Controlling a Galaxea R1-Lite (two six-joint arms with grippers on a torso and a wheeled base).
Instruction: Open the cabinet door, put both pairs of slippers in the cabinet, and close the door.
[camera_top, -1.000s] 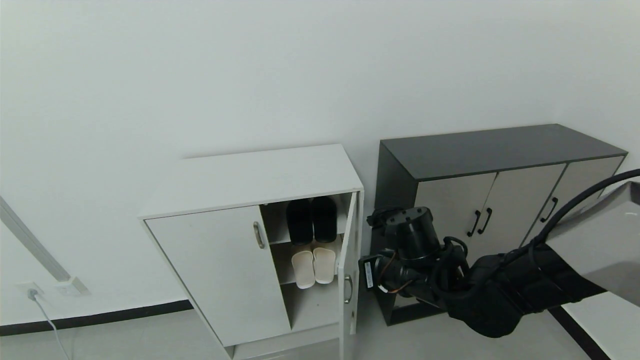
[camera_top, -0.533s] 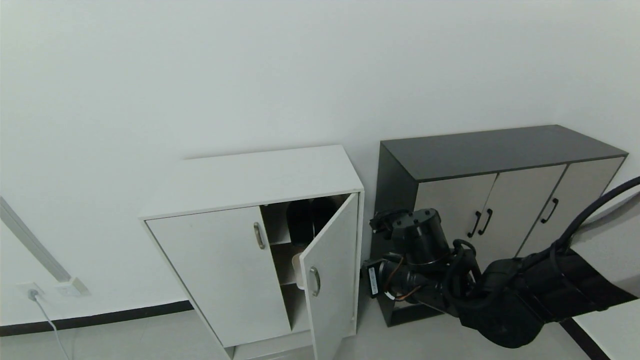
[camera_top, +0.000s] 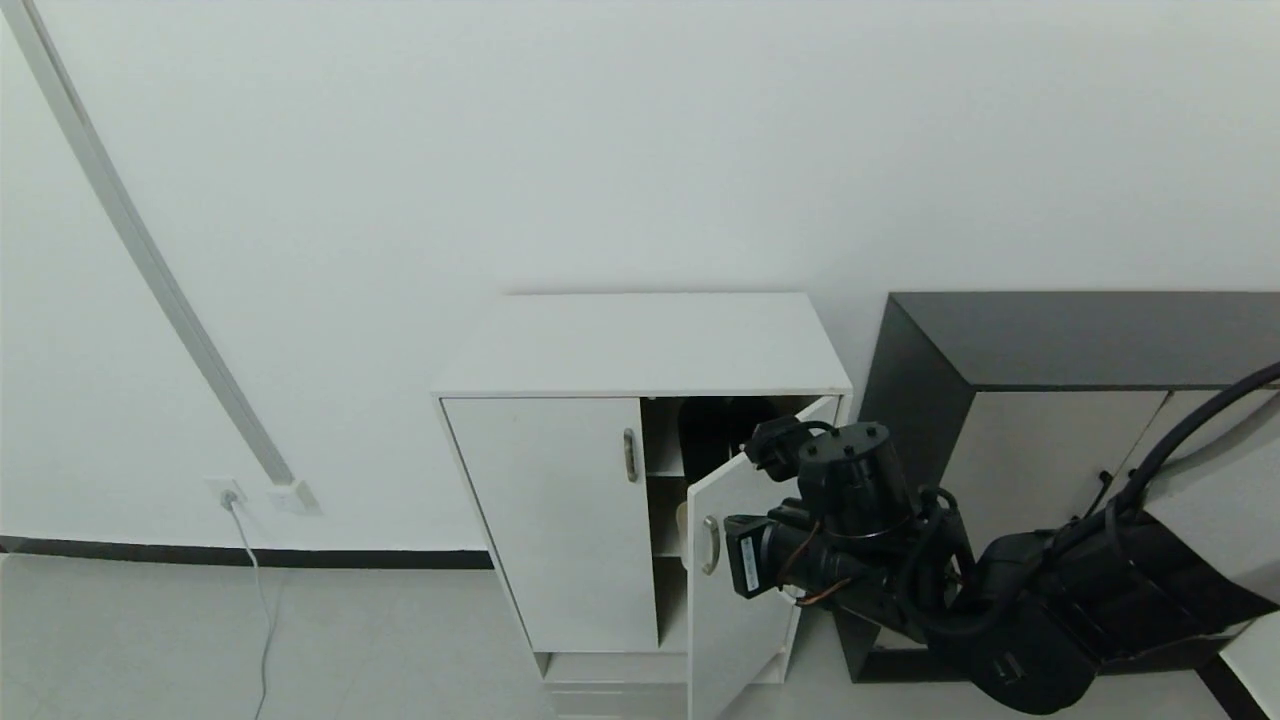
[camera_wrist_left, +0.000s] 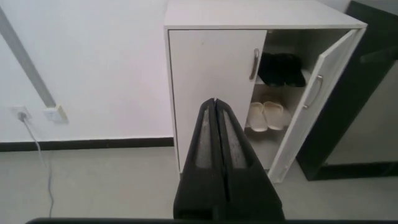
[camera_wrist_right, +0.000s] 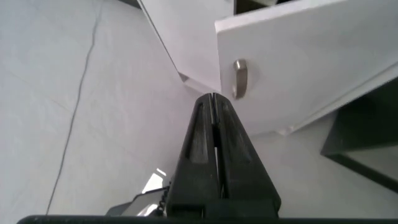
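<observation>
**Two grippers pressed shut and empty; cabinet door part open, both pairs of slippers inside**

Found the right gripper (camera_wrist_right: 215, 99) with its fingers pressed flat together and pinching nothing. Located it low in front of the right door (camera_top: 740, 600), close beside that door's metal handle (camera_wrist_right: 240, 78). Could not confirm contact with either. Placed the right arm (camera_top: 900, 560) just to the right of the door's outer face.

Found the left gripper (camera_wrist_left: 214, 106) likewise closed on itself, carrying nothing, held well back from the cabinet (camera_top: 640, 340) and aimed toward the left door (camera_wrist_left: 211, 87).

Recorded the right door as ajar, swung out toward the near side at an angle, with a dark gap between it and the left door. Recorded the left door as flush shut, with its own handle (camera_top: 629, 455) at the inner edge.

Sighted the black slippers (camera_wrist_left: 283, 68) side by side on the upper shelf, and the white slippers (camera_wrist_left: 267, 115) side by side on the shelf below. Confirmed both pairs as lying inside the cabinet, behind the line of the open door.

Noted the cabinet as standing against the far wall (camera_top: 640, 150), with a dark cabinet (camera_top: 1080, 335) just beside it on the right. Noted on the left a wall socket (camera_top: 228, 493) low down, a cable (camera_top: 262, 600) trailing from it to the floor (camera_top: 150, 640), and a slanted trunking strip (camera_top: 130, 240) running up the wall.
</observation>
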